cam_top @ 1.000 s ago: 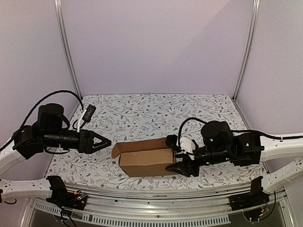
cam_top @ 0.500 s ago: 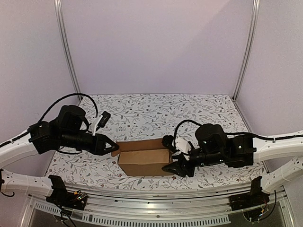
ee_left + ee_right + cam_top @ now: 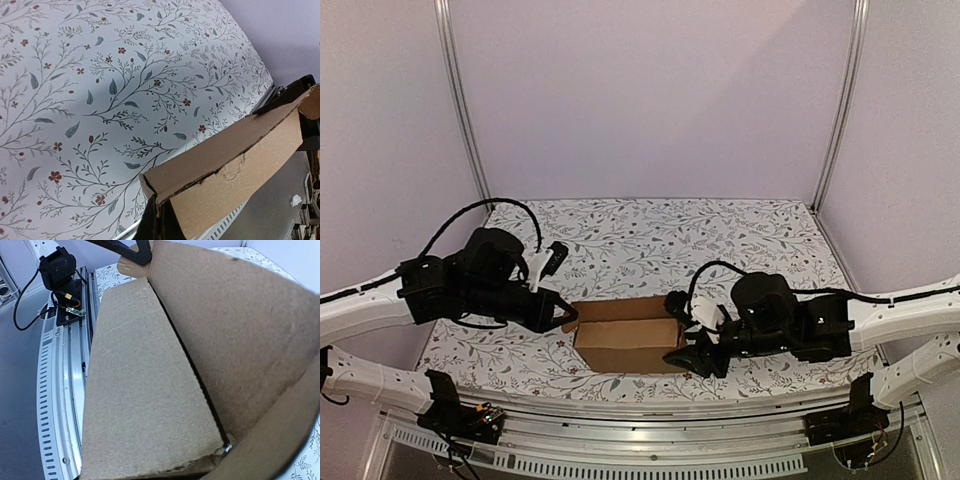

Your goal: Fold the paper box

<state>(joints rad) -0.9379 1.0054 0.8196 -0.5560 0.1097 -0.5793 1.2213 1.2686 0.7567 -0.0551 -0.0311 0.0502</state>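
Note:
The paper box is plain brown cardboard held lengthwise in the air near the table's front edge, with its long lid flap standing up along the back. My left gripper is shut, its tip pressed against the box's left end flap. The left wrist view shows the shut fingers right under the box's corner. My right gripper straddles the box's right end, one finger behind it and one in front, closed on it. The box fills the right wrist view, which hides the right fingers, and the left gripper shows at its far end.
A floral tablecloth covers the table. Metal frame posts stand at the back corners against purple walls. An aluminium rail with black arm clamps runs along the front edge.
My left gripper has swung right to the box's left end and closed, and the end flap still sticks out. The right arm has shifted slightly left, its grip unchanged.

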